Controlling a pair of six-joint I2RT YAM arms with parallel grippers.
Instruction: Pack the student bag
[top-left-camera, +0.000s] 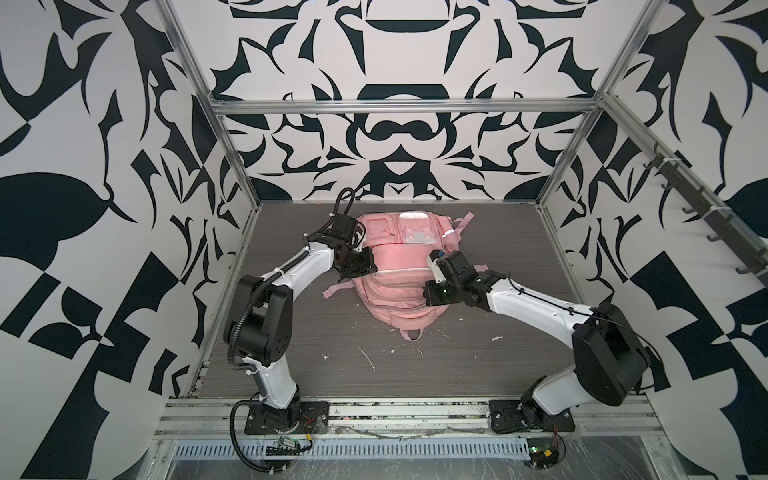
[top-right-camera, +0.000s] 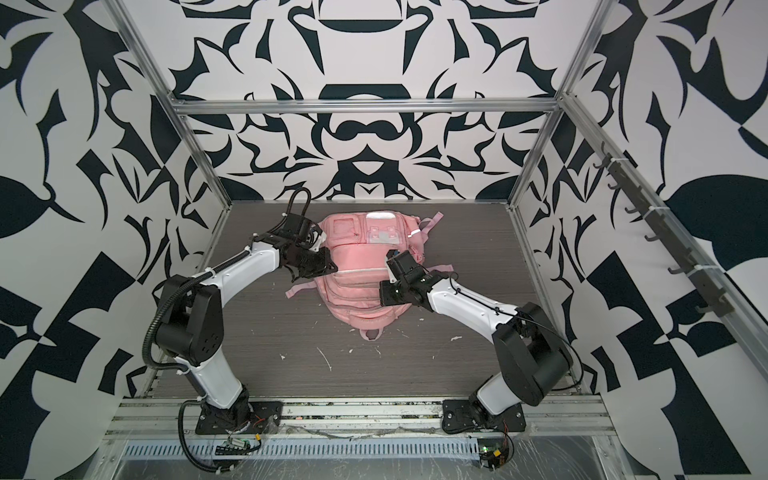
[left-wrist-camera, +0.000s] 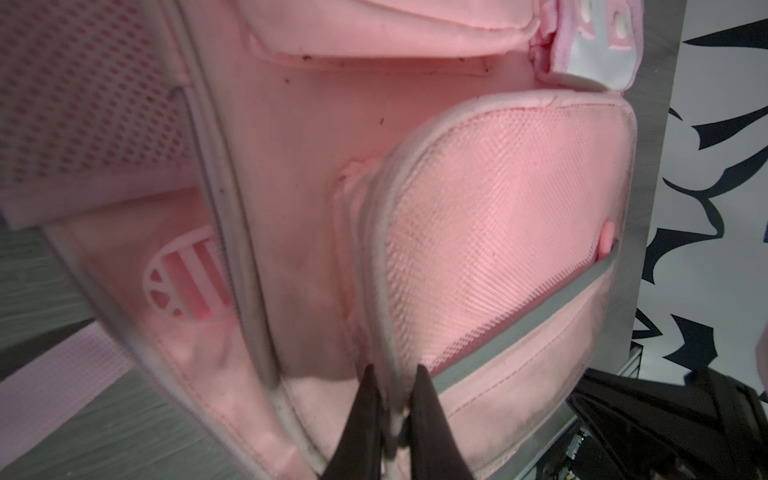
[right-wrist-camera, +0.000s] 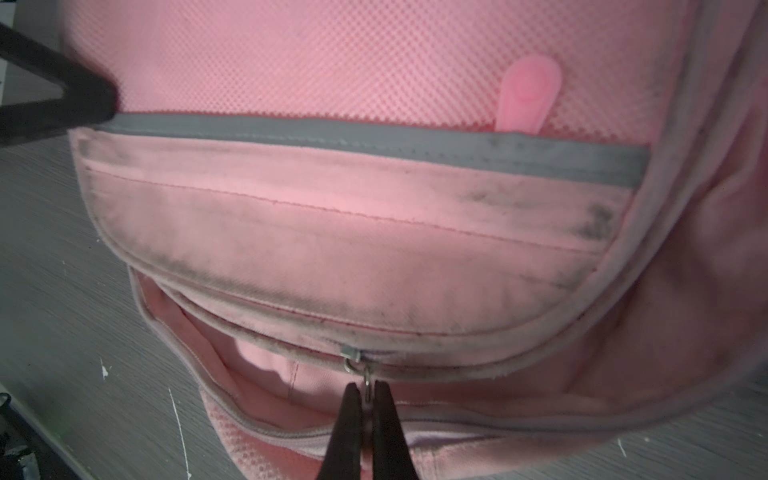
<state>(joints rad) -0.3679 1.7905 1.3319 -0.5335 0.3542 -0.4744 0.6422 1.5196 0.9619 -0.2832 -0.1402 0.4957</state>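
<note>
Mid-frame, the left gripper (left-wrist-camera: 392, 419) pinches a pocket edge (left-wrist-camera: 386, 257) of the student bag (top-left-camera: 397, 257), while the right gripper (right-wrist-camera: 368, 405) clamps a zip pull (right-wrist-camera: 367, 384).

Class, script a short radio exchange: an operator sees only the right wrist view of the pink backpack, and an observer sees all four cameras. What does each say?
Operator: My right gripper holds the zip pull. What is the left gripper doing?
Observer: It pinches the grey piped edge of the backpack's textured front pocket.
Operator: Which way does the bag lie?
Observer: Front up on the table, with its carry loop toward the arm bases.
</note>
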